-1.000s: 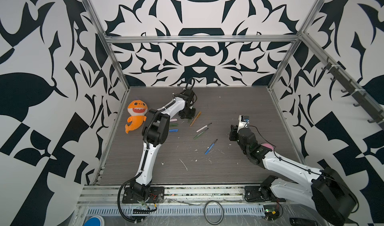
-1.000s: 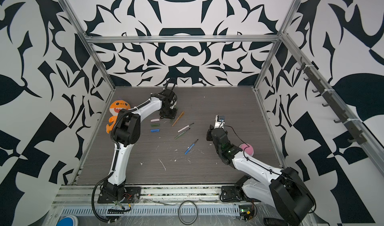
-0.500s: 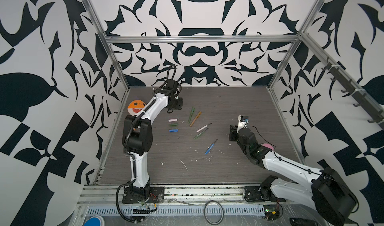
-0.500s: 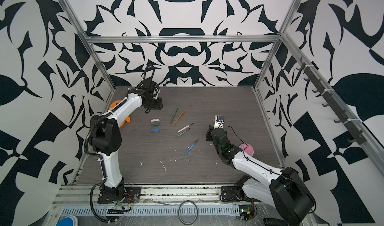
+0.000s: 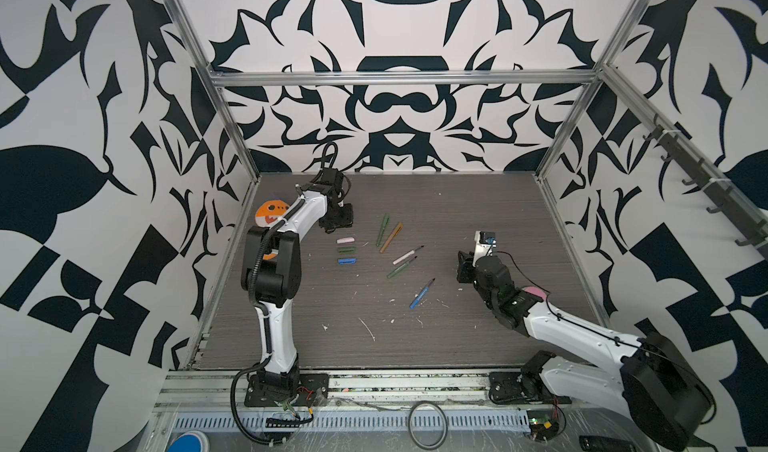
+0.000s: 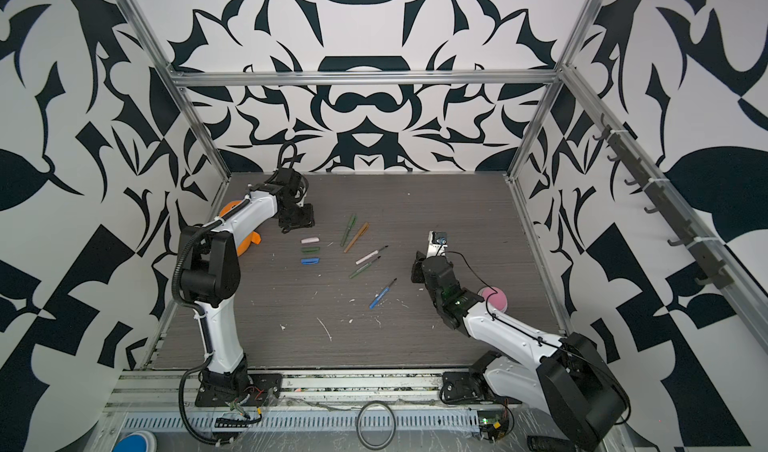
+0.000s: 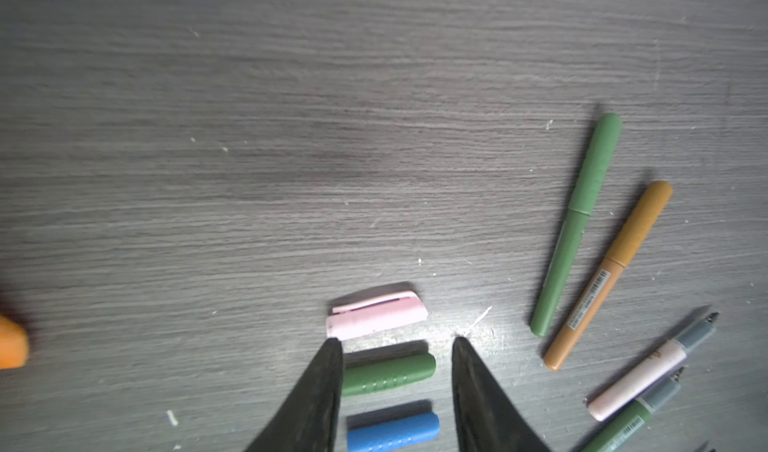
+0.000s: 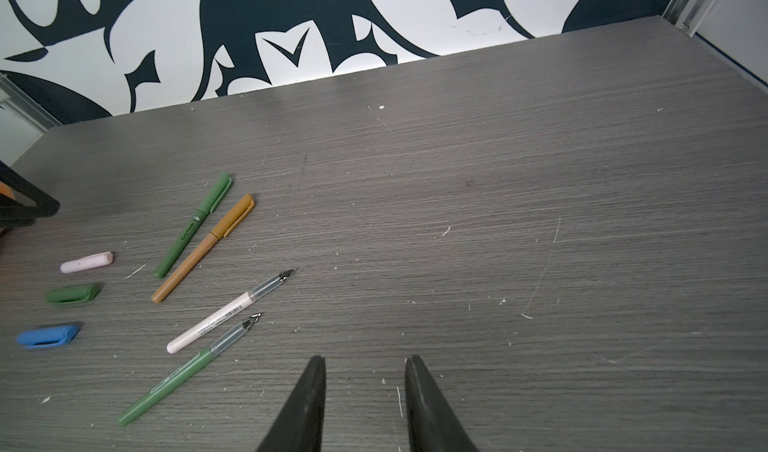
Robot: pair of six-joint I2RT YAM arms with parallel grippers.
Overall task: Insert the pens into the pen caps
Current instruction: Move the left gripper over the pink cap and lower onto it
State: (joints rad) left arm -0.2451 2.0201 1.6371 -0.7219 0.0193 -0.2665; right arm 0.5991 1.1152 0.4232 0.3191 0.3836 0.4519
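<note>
The left gripper [image 7: 395,341] is hovering with its two fingers [image 7: 320,391] standing apart, and they are gripping nothing. In the left wrist view the green cap [image 7: 388,374] and the blue cap [image 7: 392,431] are showing in the gap between the fingers. The pink cap [image 7: 376,315] is lying just beyond the fingertips. The three caps are lying side by side in a row, not touching each other. Whether the fingers are down at the level of the caps, I cannot tell; in both top views the gripper is sitting near the caps but apart from them. Out to the side of the fingers, toward the middle of the table [image 7: 291,138], a green pen [image 7: 575,225] and an orange-brown pen [image 7: 609,275] are lying almost parallel, each one already wearing its cap.

The right gripper [image 8: 365,358] is also standing open and is holding nothing; only bare table is showing between its fingers. Off to the side of them, toward the left arm, a white-pink pen [image 8: 230,310] and a second green pen [image 8: 187,371] are lying close together, both with bare tips. In a top view the blue pen [image 5: 422,293] is lying uncapped, nearer to the right gripper than the other pens and well apart from the blue cap.
</note>
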